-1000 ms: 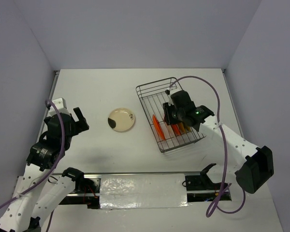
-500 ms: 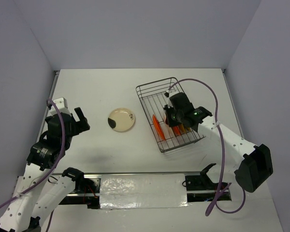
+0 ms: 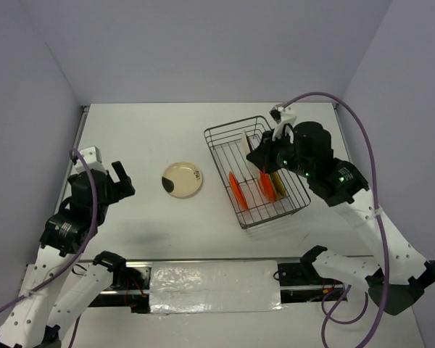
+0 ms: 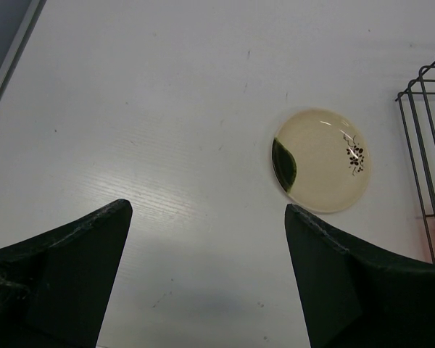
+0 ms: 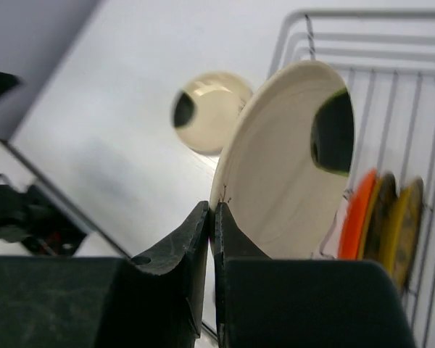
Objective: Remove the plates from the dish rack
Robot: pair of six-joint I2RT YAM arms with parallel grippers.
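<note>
Right claw [image 5: 212, 217] is seen closed on the rim of a cream plate [image 5: 275, 167] with a dark patch. The rim is pinched between the two fingertips, one pad on each face, and the plate is carried on edge, leaning a little. It is held above the dish rack [image 3: 221, 138], toward the rack's far end. Whether its lower edge is free of the wires cannot be told, as that part is hidden behind the claw. More plates are left standing on edge in the near half of the rack, among them an orange plate [image 3: 235, 190] and an olive-yellow plate [image 5: 407, 217], close together. A second cream plate [image 4: 321, 160] is laid flat on the worktop [image 3: 145, 130], between the rack and the left claw [image 4: 206, 210], which is held wide open with nothing in it, well apart from the rack. The plates are judged stiff and fairly light, with a glossy glaze likely to be slippery, and likely to chip or break if knocked or dropped. The rim is judged the only practical hold while they stand in the wires. With so thin a bite at one edge, swinging or sliding in the grip is to be expected, and the lower edge may catch on a wire or strike the neighbouring plates. A slow, straight lift is advised, and a gentle laying down.
</note>
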